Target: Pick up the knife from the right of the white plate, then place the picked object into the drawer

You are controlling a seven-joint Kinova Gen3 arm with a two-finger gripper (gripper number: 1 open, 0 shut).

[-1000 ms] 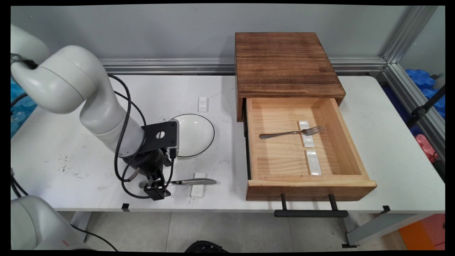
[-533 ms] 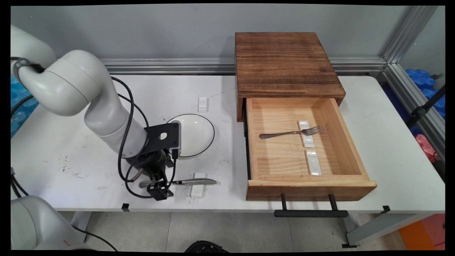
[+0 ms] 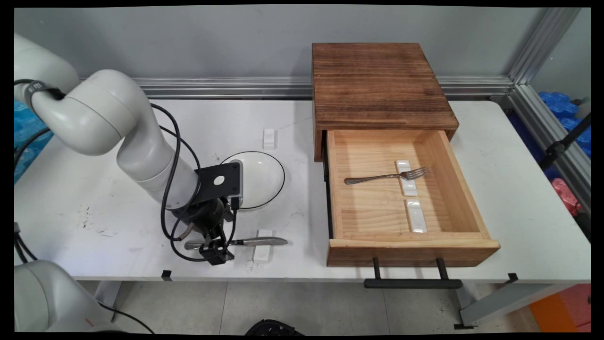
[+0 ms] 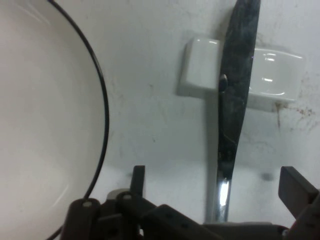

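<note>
The knife (image 3: 245,242) handle's middle is hidden behind the hand (image 3: 213,249) in the main view, and the hand view's bottom edge cuts it off. The plate (image 4: 45,115), left of the knife, runs past that view's left edge. In the main view the arm covers the plate's left rim.

Your unit, as catalogued: one arm (image 3: 141,146), glossy white, built of rounded tubular links with bulbous joint housings. You will find a narrow dark band around the upper link near its left end. Black cables (image 3: 169,189) run loose alongside the forearm and hang in loops below the wrist. At the wrist you have a flat black square plate (image 3: 219,182) with a single round pale hole at its centre, backed by a light grey edge. Below it sits a dark rounded wrist body, then the black gripper (image 3: 214,250) of angular linkage bars; your hand view shows matte black fingers (image 4: 295,192) with squared tips and a small round pivot pin.
</note>
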